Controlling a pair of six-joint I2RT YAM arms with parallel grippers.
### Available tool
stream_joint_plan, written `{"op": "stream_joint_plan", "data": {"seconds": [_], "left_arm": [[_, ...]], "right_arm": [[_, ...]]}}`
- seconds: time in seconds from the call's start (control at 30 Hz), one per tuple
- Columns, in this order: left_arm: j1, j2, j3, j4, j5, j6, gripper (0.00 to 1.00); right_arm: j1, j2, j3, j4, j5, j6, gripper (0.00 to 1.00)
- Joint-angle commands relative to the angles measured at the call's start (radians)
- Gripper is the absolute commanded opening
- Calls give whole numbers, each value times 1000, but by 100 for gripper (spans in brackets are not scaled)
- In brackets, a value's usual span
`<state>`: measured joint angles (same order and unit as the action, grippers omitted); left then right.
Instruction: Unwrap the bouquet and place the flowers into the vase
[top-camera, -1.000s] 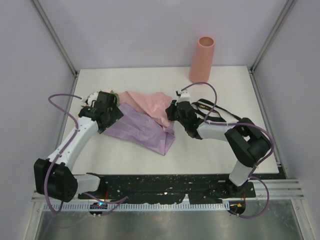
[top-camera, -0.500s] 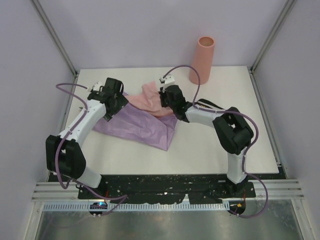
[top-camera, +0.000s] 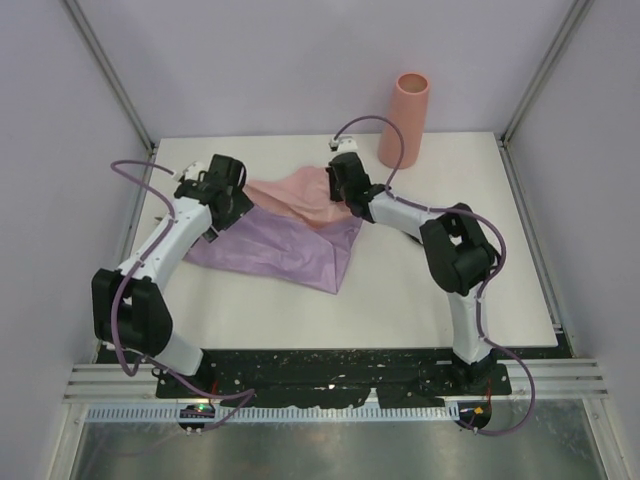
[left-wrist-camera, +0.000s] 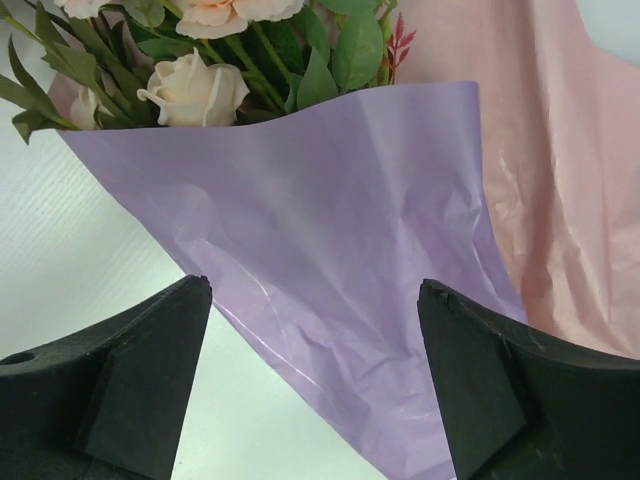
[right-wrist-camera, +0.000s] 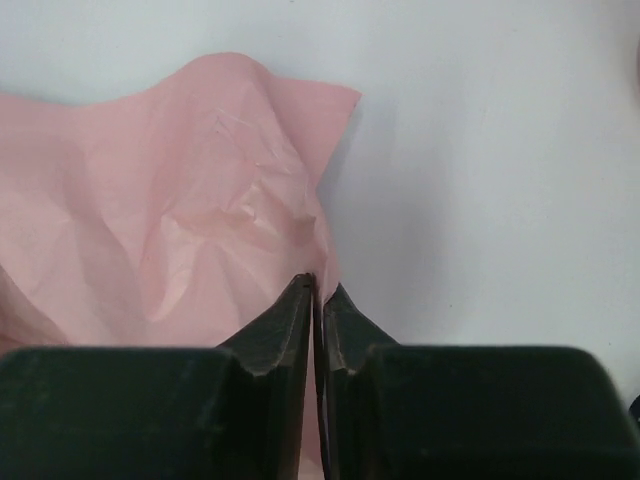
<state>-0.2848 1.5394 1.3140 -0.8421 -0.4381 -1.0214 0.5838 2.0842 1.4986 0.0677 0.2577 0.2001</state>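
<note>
The bouquet lies loosened at the table's left middle. Its purple paper (top-camera: 290, 248) (left-wrist-camera: 330, 220) is spread flat, and the pink paper (top-camera: 295, 195) (right-wrist-camera: 180, 200) lies over its far side. The flowers (left-wrist-camera: 195, 90), cream and peach roses on leafy stems, poke out past the purple paper's edge in the left wrist view. From above they are hidden under my left gripper (top-camera: 230, 198) (left-wrist-camera: 315, 290), which hovers open over the purple paper. My right gripper (top-camera: 340, 182) (right-wrist-camera: 318, 285) is shut on the pink paper's edge. The salmon-pink vase (top-camera: 405, 120) stands upright at the back right.
The white table (top-camera: 420, 290) is bordered by metal frame posts and lilac walls at the left, right and back. The right arm's elbow (top-camera: 455, 245) reaches across the table's right half. Purple cables loop above both wrists.
My right gripper has drawn the pink paper's edge toward the back, nearer the vase, flattening the sheet. My left arm has swung slightly back and stayed open over the purple paper.
</note>
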Motion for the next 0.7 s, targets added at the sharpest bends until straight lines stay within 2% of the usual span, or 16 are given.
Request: {"op": "stream_joint_plan", "data": {"seconds": [0.0, 0.03, 0.07, 0.13, 0.27, 0.43, 0.5, 0.57, 0.67], "left_arm": [[51, -90, 24, -46, 77, 115, 90], [67, -111, 8, -37, 131, 156, 90], [85, -134, -10, -28, 175, 205, 91], [108, -186, -45, -23, 222, 277, 92], [116, -320, -116, -23, 208, 377, 92], [116, -505, -222, -6, 323, 539, 91], [115, -596, -301, 35, 387, 592, 91], [116, -688, -378, 96, 427, 607, 91], [115, -826, -501, 205, 471, 604, 93]], "right_arm": [[-32, -38, 52, -46, -55, 6, 33], [-32, -74, 48, -46, -67, -4, 39], [-32, -93, 37, -51, -101, -23, 50], [-32, -151, 40, -98, -141, -43, 60], [-26, -271, -12, -118, -173, -51, 72], [2, -389, -109, -80, -218, -74, 76], [24, -417, -155, -27, -316, -85, 76], [45, -424, -194, 22, -491, -94, 76], [67, -368, -216, 64, -645, -103, 77]]}}
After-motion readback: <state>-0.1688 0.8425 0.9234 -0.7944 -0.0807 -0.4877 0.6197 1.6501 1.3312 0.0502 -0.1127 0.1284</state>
